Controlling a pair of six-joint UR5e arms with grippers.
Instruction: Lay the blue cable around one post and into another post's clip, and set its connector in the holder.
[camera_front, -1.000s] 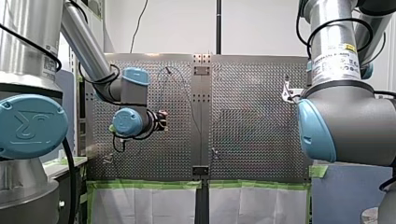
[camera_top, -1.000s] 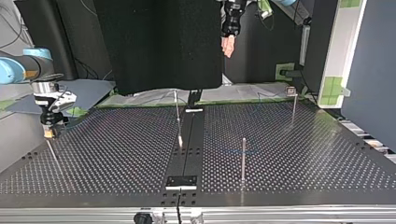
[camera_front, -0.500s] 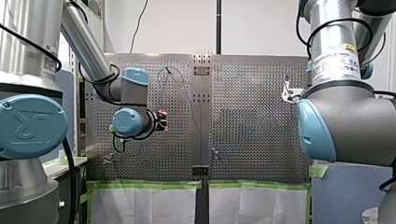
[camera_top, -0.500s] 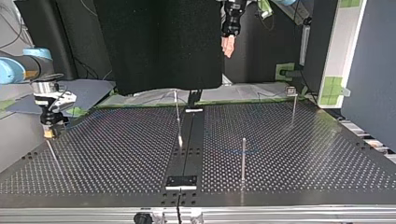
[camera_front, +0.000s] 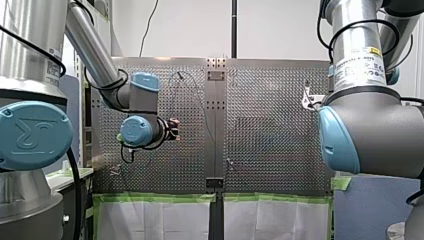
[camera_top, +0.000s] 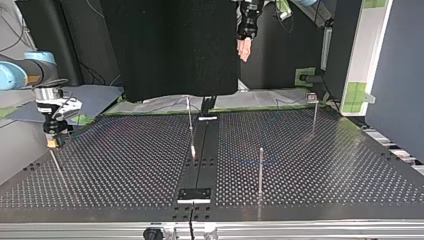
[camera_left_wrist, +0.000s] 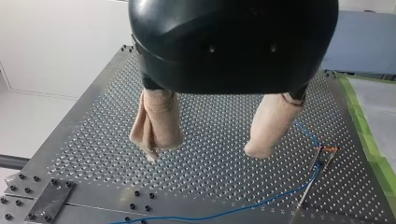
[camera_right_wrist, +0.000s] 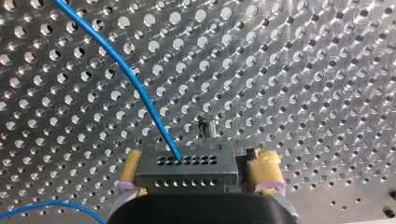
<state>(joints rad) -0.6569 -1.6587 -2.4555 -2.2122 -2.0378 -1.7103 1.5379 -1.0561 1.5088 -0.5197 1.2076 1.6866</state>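
Firmly pinched at its grey connector (camera_right_wrist: 185, 166) between the yellow pads (camera_right_wrist: 266, 164) of my right gripper (camera_right_wrist: 197, 163), the blue cable (camera_right_wrist: 140, 93) trails off over the perforated table (camera_right_wrist: 303, 70), that arm pointing straight down above a post (camera_right_wrist: 208, 127) at the top view's left, while my left gripper (camera_left_wrist: 205, 149) hangs high, beige pads (camera_left_wrist: 156, 121) spread, empty.

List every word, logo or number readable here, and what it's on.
"UNIVERSAL ROBOTS", faint: white label on my right arm; its smaller print is blurred.
Moulded logo, letters unclear: blue joint cap on my left arm.
Small label higher on that arm: too small to read.
No other text shows in any view.
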